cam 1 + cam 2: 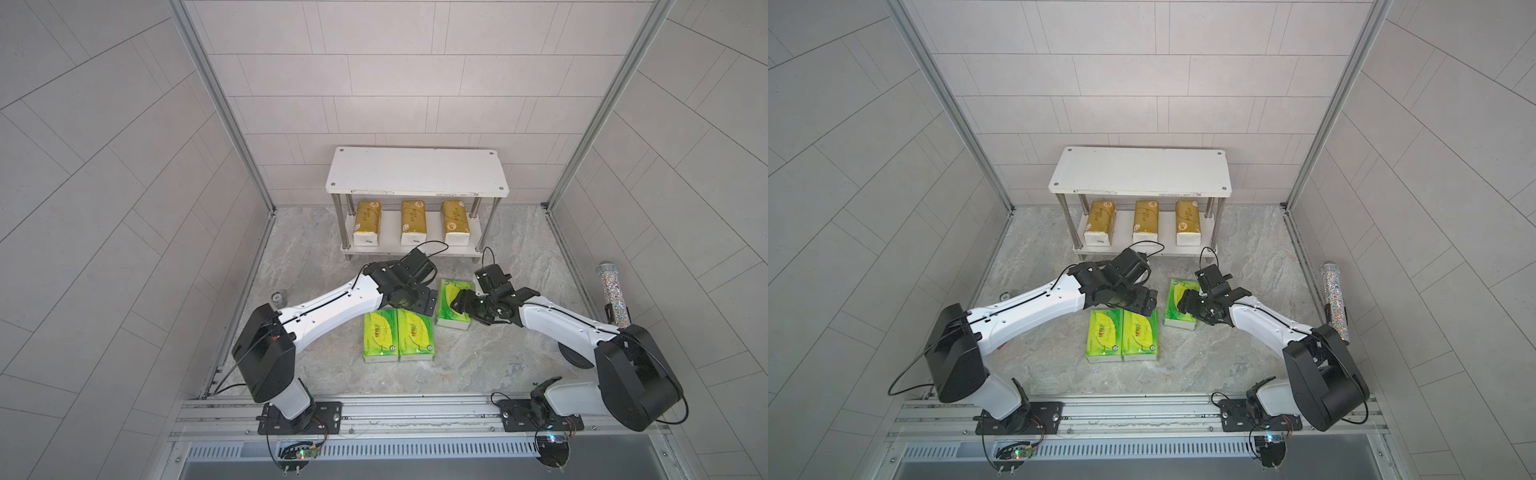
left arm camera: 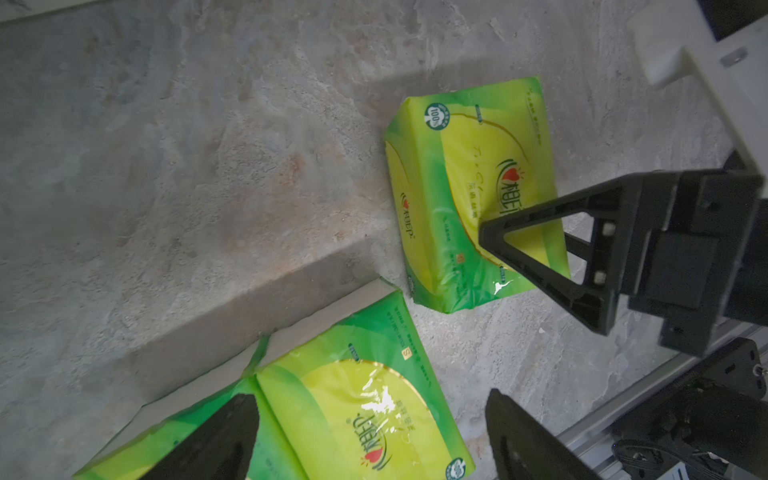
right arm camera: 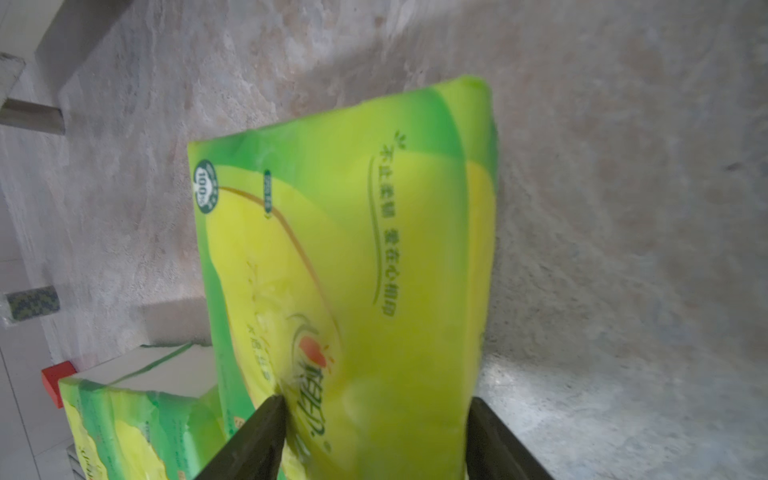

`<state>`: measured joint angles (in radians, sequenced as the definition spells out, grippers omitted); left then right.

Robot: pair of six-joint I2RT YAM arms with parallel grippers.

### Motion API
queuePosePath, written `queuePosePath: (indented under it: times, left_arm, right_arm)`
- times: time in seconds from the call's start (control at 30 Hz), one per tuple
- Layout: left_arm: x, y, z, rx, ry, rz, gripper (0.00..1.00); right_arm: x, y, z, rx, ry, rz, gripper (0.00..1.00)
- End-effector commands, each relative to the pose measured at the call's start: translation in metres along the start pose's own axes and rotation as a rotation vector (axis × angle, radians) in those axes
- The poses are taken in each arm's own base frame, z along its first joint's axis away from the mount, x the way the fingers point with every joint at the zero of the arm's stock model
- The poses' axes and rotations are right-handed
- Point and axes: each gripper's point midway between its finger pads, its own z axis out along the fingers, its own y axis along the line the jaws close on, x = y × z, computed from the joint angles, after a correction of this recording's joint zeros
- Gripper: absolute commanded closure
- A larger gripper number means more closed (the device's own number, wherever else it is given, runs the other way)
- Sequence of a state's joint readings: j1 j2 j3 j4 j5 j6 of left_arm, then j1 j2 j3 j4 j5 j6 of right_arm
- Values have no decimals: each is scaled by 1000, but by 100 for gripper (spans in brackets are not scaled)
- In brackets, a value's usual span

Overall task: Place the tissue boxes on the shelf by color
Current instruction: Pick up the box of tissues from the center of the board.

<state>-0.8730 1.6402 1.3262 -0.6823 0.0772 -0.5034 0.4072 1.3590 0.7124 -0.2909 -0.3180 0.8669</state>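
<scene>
Now my right claw (image 3: 376, 401) is at one green tissue box (image 3: 353, 228), left claw (image 2: 372, 397) wide and empty; next, I'd draw it back and bring the left claw to the box.

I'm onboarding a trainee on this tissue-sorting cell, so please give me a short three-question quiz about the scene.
1. How many gold-brown packs sit on the shelf's lower board?
2. True or false: a green pack lies on the top board.
3. Which pincer is at the lone green pack: A left, B right?
Key: 1) three; 2) false; 3) B, the right pincer.
</scene>
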Motion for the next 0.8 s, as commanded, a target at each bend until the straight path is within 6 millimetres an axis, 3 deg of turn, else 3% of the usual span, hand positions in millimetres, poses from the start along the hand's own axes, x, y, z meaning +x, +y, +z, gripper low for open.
queuePosePath:
  times: [0.0,0.17,0.3,0.37,0.5,0.77]
  left_arm:
    - [-17,-20,2,72,-33,18,9]
    - [-25,-35,12,119,-31,16,19]
    - [-25,-47,26,135,-18,27,26]
    - [-24,-51,36,136,-6,29,30]
    - [-22,-54,57,102,12,63,35]
    - [-23,-41,75,26,13,81,43]
  right_arm:
    - [-1,2,-11,3,-7,4,23]
    - [-2,2,-42,-11,-64,-14,15]
    - [-2,-19,-60,15,-124,10,13]
    - [0,-31,-61,15,-124,40,13]
    - [-2,-37,-62,-1,-100,22,12]
    - [-5,-24,-57,-51,-54,-18,11]
